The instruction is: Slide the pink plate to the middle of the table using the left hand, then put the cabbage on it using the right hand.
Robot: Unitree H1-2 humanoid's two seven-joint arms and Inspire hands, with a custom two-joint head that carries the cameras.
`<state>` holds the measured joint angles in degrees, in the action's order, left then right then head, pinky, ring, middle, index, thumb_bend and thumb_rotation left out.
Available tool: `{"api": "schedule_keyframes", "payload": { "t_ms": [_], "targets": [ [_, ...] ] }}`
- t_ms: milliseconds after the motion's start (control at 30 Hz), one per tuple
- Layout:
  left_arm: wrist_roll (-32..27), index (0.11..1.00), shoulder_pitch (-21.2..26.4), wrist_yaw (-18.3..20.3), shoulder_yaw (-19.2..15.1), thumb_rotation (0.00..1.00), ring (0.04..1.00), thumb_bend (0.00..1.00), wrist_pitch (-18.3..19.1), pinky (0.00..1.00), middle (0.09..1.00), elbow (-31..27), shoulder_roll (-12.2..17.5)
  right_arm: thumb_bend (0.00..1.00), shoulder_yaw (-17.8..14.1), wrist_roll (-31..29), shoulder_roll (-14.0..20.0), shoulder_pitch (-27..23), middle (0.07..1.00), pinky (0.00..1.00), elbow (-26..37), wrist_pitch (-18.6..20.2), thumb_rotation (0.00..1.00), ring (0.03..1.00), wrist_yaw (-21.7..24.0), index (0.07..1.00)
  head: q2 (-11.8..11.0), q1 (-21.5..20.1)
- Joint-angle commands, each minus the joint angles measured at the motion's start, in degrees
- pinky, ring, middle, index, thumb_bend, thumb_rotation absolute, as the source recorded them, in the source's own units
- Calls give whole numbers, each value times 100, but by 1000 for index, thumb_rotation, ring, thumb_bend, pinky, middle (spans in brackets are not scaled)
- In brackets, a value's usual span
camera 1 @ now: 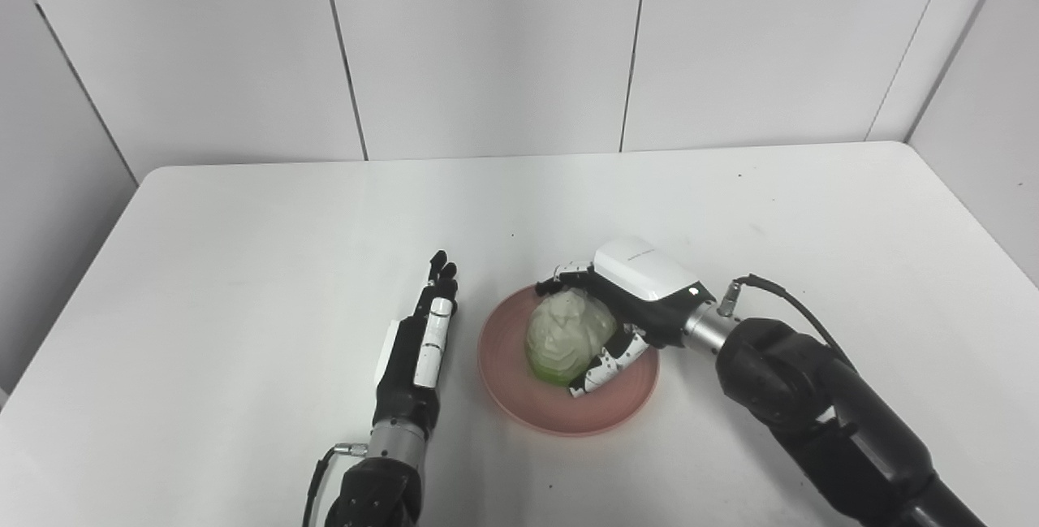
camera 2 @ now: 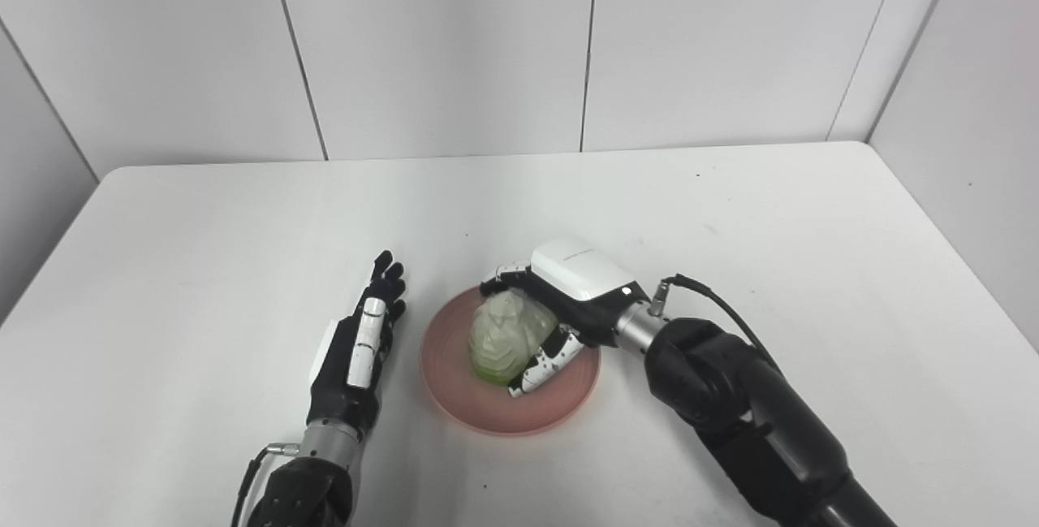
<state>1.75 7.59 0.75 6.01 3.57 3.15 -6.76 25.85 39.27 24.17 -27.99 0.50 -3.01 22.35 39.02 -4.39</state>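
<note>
On the pink plate (camera 1: 519, 397), near the table (camera 1: 243, 226) middle, sits the cabbage (camera 1: 568, 336), green base down, wrapped by the right hand (camera 1: 629, 300): fingers (camera 1: 568, 274) curled over the far side, thumb (camera 1: 605, 365) pressed against the near side. Left of the plate, just beside its rim, lies the left hand (camera 1: 422, 340), on its edge, palm toward the plate, holding nothing. Judged as the release step: best done by spreading fingers and thumb together, then lifting straight up and back toward the plate's right, so as not to roll the head off or nudge the plate. From the right eye view, slightly more of the cabbage's left face and a wider strip of bare table between left hand and plate; from the left eye view, clearer sight of the thumb tip touching the plate's surface.
</note>
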Motion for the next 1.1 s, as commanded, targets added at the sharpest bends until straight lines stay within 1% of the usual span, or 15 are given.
{"api": "schedule_keyframes", "payload": {
  "t_ms": [0, 133, 300, 367, 467, 533, 600, 667, 700, 800, 833, 867, 933, 967, 1067],
  "targets": [
    [39, 1000, 138, 38, 74, 1000, 1000, 687, 63, 1000, 1000, -12, -29, 793, -67, 24, 92, -109, 995, 992, 354, -128, 972, 995, 73, 992, -4, 0],
    [-21, 1000, 116, 75, 62, 1000, 1000, 684, 59, 1000, 1000, -71, -22, 830, -211, -147, 99, 57, 1000, 1000, 617, -61, 993, 1000, 183, 1000, 42, -10],
    [-58, 1000, 123, 50, 33, 1000, 1000, 675, 35, 1000, 1000, -43, -62, 856, -403, -218, 125, 225, 1000, 1000, 804, -99, 955, 1000, 136, 1000, 46, -15],
    [-54, 1000, 126, 29, 16, 1000, 1000, 680, 90, 1000, 1000, -51, -69, 858, -561, -230, 122, 320, 1000, 1000, 970, -38, 941, 1000, 87, 1000, 48, -16],
    [-68, 1000, 132, 31, -6, 1000, 1000, 686, 101, 1000, 1000, -47, -68, 872, -903, -277, 65, 542, 1000, 1000, 1175, -21, 924, 1000, -172, 1000, 29, -13],
    [-48, 1000, 142, 12, -20, 1000, 1000, 688, 52, 1000, 1000, -11, -61, 867, -1238, -493, -112, 776, 1000, 1000, 1183, -107, 912, 1000, -562, 1000, 19, -22],
    [-63, 1000, 149, 9, -42, 1000, 1000, 686, -5, 1000, 1000, 30, -59, 838, -1619, -899, -356, 1060, 1000, 1000, 1173, -68, 902, 1000, -896, 1000, 9, -20],
    [-84, 1000, 148, 22, -58, 1000, 1000, 684, -57, 1000, 1000, 53, -50, 798, -2010, -1456, -743, 1403, 1000, 985, 1253, 169, 898, 1000, -1125, 1000, 12, 9],
    [-83, 1000, 142, 27, -60, 1000, 1000, 689, -38, 1000, 1000, 37, -41, 766, -2150, -1700, -919, 1557, 1000, 990, 1328, 287, 919, 1000, -1188, 1000, 14, 63],
    [-84, 1000, 118, 53, -56, 1000, 1000, 700, 86, 1000, 1000, -78, -18, 686, -2341, -2019, -1198, 1840, 1000, 999, 1428, 314, 988, 1000, -1302, 1000, 10, 139],
    [-112, 1000, 125, 83, -63, 1000, 1000, 702, 33, 1000, 1000, -55, 0, 677, -2419, -2239, -1351, 1934, 1000, 1000, 1369, 320, 994, 1000, -1367, 1000, 5, 194],
    [-153, 1000, 134, 110, -82, 1000, 1000, 713, -37, 1000, 1000, -14, 17, 699, -2489, -2475, -1510, 2013, 1000, 1000, 1300, 312, 998, 1000, -1431, 1000, -7, 213],
    [-240, 1000, 146, 136, -115, 1000, 1000, 717, -126, 1000, 1000, 32, 27, 700, -2628, -3038, -1777, 2134, 1000, 1000, 1136, 248, 1000, 1000, -1486, 1000, -5, 197],
    [-266, 1000, 148, 147, -122, 1000, 1000, 716, -141, 1000, 1000, 39, 34, 706, -2660, -3173, -1837, 2158, 1000, 1000, 1104, 249, 1000, 1000, -1486, 1000, -5, 197],
    [-301, 1000, 183, 151, -151, 1000, 1000, 716, -391, 1000, 1000, 208, 70, 725, -2663, -3640, -2001, 2312, 1000, 1000, 1272, 715, 1000, 1000, -1380, 1000, -26, 198]
  ]
}}
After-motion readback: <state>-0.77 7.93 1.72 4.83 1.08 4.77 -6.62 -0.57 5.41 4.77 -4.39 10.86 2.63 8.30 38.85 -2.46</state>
